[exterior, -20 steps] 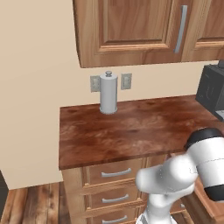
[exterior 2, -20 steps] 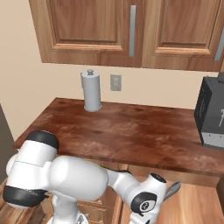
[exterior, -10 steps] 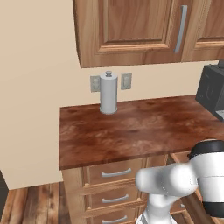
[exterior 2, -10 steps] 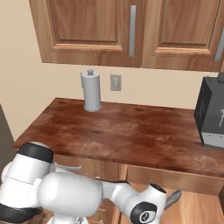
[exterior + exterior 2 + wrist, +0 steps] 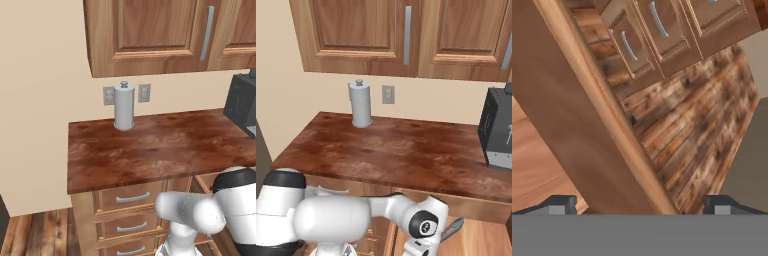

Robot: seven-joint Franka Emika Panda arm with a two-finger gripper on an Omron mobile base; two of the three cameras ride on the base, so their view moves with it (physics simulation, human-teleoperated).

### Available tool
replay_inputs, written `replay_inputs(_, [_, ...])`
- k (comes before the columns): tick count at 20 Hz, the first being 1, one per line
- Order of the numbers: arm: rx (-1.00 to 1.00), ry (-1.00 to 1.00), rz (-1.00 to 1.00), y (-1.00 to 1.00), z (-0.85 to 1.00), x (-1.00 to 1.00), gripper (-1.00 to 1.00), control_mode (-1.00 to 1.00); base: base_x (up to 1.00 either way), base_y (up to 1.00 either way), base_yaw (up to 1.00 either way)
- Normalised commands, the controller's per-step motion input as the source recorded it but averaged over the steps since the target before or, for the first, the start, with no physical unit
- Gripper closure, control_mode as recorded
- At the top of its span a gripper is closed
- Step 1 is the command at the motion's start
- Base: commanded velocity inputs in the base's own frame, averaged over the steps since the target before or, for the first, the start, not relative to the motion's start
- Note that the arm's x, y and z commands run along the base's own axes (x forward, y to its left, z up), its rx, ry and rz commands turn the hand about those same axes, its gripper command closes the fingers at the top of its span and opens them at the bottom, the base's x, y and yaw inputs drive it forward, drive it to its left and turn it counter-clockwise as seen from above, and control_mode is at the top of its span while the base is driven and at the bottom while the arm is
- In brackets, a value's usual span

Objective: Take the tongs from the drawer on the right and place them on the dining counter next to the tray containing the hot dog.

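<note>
Gripper spread wide over the drawer; tips barely visible.

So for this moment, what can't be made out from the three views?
- Tongs: whether they lie in the drawer; the hand view catches just a strip of its pale inside past the brown front.
- Drawer in the right base view: partly hidden by the arm and cut by the bottom edge.
- Gripper: open, nothing between the tips; its body is cut by the right base view's bottom edge.
- Dark appliance: cut off at the right edge.
</note>
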Motion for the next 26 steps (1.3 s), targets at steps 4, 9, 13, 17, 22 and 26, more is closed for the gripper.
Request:
replay_inputs(4, [0.0,0.11,0.01,0.11,0.58,0.14,-1.0,-1.0,0.0,0.0,0.0])
replay_inputs(9, [0.0,0.05,0.14,0.13,0.04,0.62,-1.0,-1.0,0.0,0.0,0.0])
replay_inputs(13, [0.0,0.05,0.28,0.02,-0.01,0.57,-1.0,-1.0,0.0,0.0,0.0])
replay_inputs(17, [0.01,0.05,0.19,0.0,0.0,0.11,-1.0,-1.0,0.0,0.0,0.0])
replay_inputs(22, [0.01,-0.05,0.05,0.0,0.01,-0.18,-1.0,-1.0,0.0,0.0,0.0])
replay_inputs(26, [0.0,-0.02,0.12,0.0,0.09,-0.08,-1.0,-1.0,0.0,0.0,0.0])
